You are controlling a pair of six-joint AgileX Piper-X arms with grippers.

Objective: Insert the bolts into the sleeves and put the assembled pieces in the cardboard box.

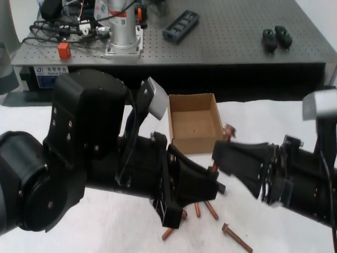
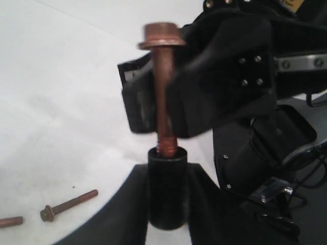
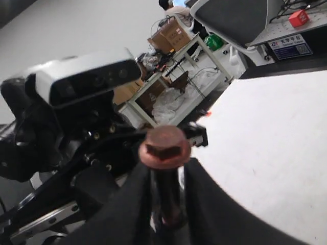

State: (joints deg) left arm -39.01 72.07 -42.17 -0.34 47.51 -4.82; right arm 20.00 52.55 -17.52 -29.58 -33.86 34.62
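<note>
The left end effector grips a black sleeve upright between its two dark fingers, the sleeve's mouth facing up. Just above it, the right end effector clamps a copper bolt by the shank, head uppermost, with the threaded tip at the sleeve's mouth. Off to one side on the white surface lie a loose bolt and, cut off at the picture's edge, a second loose bolt.

White bench cloth, perforated metal table behind, cluttered white rack
</note>
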